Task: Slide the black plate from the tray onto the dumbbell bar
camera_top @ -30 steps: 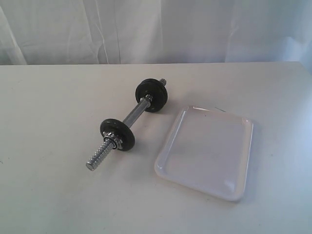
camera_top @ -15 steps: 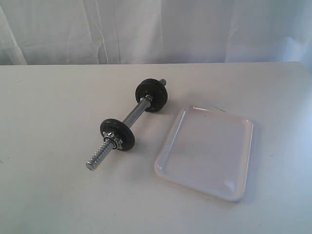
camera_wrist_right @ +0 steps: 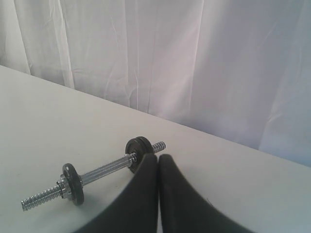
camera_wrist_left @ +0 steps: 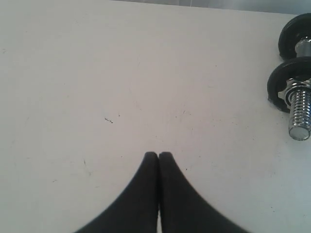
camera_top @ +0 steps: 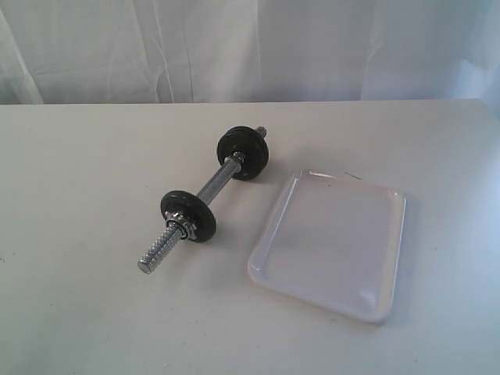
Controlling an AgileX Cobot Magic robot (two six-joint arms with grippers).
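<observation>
The dumbbell bar point(camera_top: 211, 184) lies on the white table, its bare threaded end point(camera_top: 156, 254) pointing to the near left. A thin black disc point(camera_top: 190, 212) and a nut sit by that end. The far end carries a thicker black stack point(camera_top: 243, 153); in the right wrist view this stack point(camera_wrist_right: 136, 148) looks like two discs pressed together, and I cannot tell whether one is the black plate. The white tray point(camera_top: 336, 234) lies right of the bar with nothing in it. My left gripper point(camera_wrist_left: 158, 154) is shut and empty over bare table, the bar's end point(camera_wrist_left: 300, 114) off to one side. My right gripper point(camera_wrist_right: 158, 156) is shut and empty.
A white curtain point(camera_top: 250, 47) hangs behind the table's far edge. Neither arm shows in the exterior view. The tray is hidden behind the fingers in the right wrist view.
</observation>
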